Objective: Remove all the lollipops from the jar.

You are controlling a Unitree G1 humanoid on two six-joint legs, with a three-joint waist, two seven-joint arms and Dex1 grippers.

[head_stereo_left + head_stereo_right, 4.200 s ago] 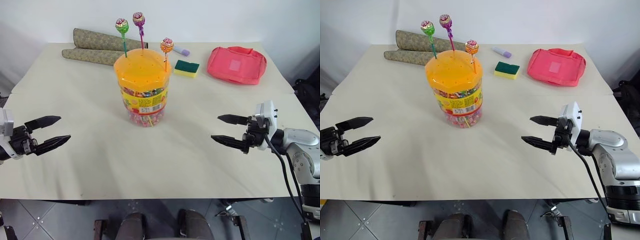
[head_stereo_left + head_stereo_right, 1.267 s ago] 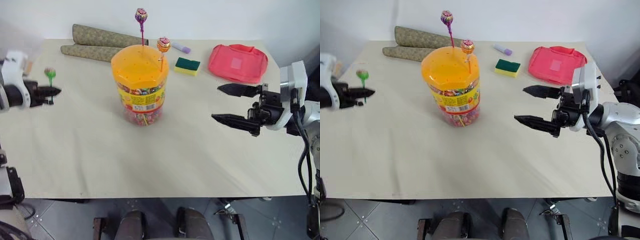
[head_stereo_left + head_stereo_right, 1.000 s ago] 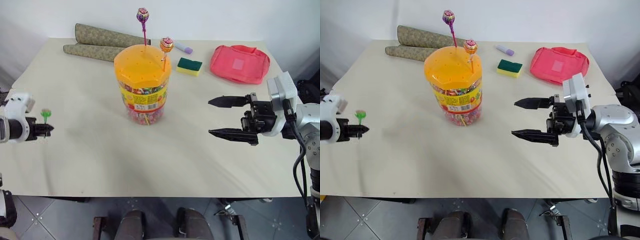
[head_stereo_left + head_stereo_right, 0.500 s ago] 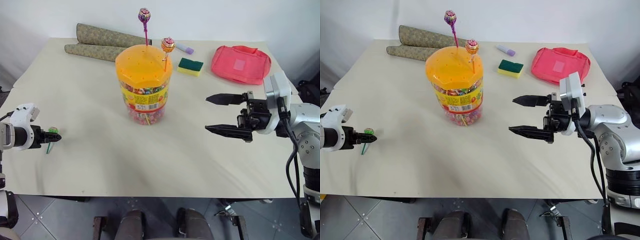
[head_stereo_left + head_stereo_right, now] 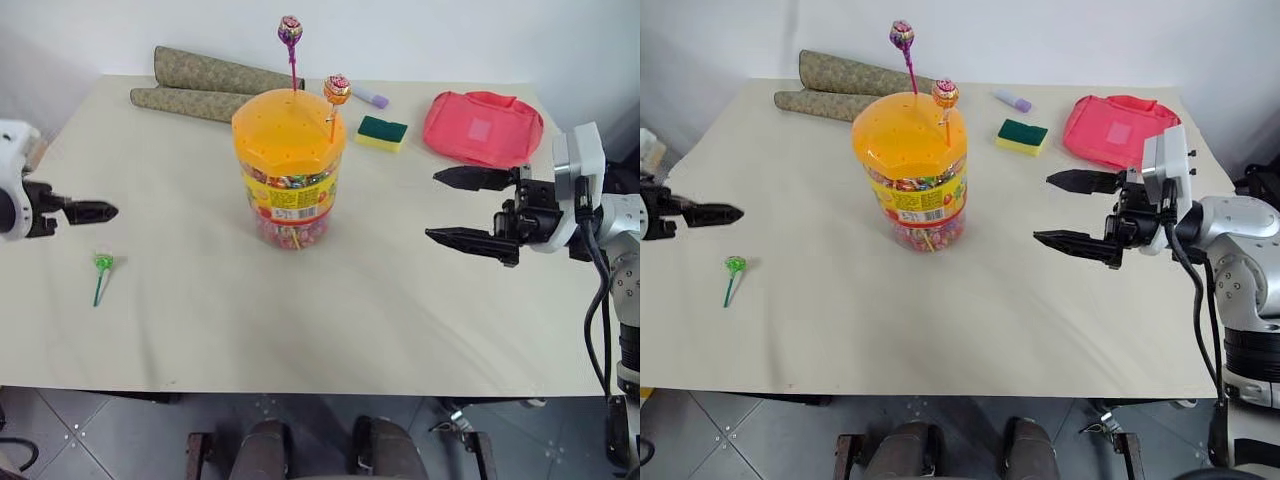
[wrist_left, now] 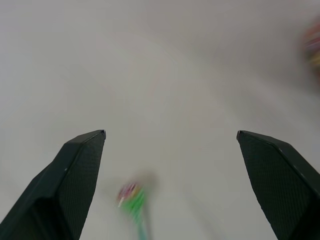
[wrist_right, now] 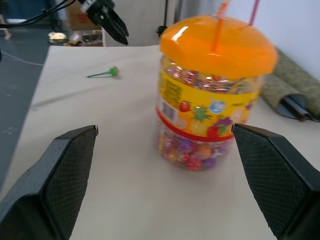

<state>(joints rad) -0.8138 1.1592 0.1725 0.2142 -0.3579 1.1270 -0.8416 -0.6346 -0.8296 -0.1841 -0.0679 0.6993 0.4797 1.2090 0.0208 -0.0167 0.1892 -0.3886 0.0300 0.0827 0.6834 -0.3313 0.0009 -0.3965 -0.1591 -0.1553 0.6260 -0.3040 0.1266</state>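
Green lollipop (image 5: 102, 264) lies free below the wide-open, empty left pincer (image 6: 170, 150)

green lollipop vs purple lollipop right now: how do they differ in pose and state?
The green lollipop lies flat on the table, off to the jar's left; the purple lollipop stands upright, its stick in a hole of the jar's orange lid. The green one is already out of the jar; the purple one is still to be removed. The purple head sits highest in the scene; the green head rests on the tabletop. Both are small round heads on thin sticks.
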